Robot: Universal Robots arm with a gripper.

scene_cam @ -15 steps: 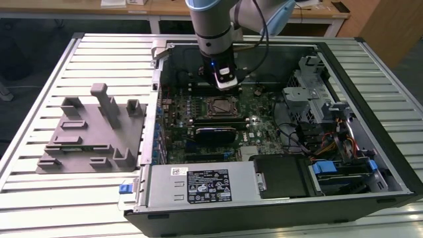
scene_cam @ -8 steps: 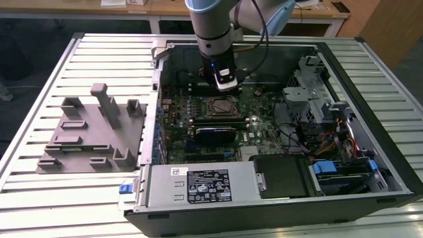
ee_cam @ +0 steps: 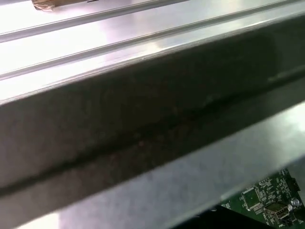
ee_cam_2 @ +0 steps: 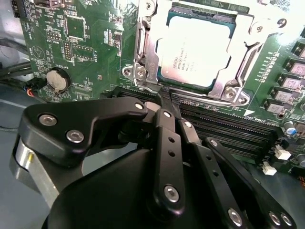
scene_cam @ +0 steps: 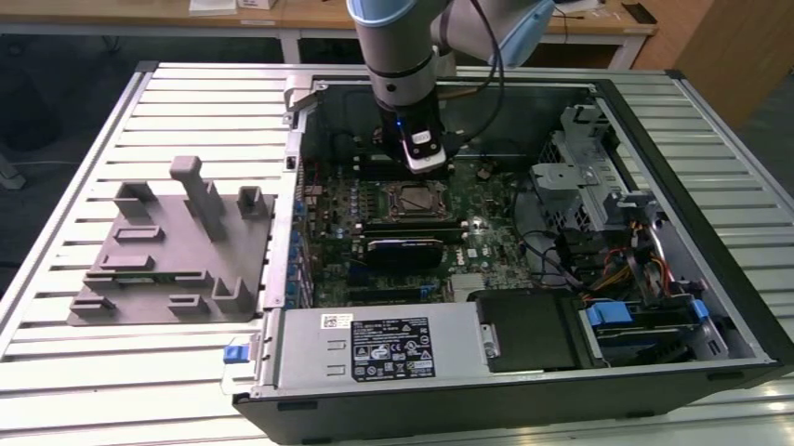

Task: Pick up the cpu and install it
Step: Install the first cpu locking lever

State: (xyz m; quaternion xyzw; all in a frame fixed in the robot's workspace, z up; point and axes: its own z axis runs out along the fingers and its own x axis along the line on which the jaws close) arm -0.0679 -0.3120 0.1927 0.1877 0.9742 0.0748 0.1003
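cpu [ee_cam_2: 200, 47] already sitting in socket frame [ee_cam_2: 147, 57] on motherboard [ee_cam_2: 86, 47], so install looks mostly done. gripper [ee_cam_2: 169, 112] just beside socket, fingers [ee_cam_2: 167, 138] pinched together, holding nothing. retention lever latched? can't tell.

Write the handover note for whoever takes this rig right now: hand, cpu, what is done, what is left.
Hand: black fingers drawn together in the second wrist view, nothing between them; in the exterior view it hangs inside the open computer case, just past the socket.
Cpu: lying flat in the motherboard socket, silver top up, metal frame around it.
Grey fixture block: on the slatted table at the exterior view's left, no chip visible on it.
Done: cpu picked and seated.
Left: whether the socket lever is locked cannot be told; check it.
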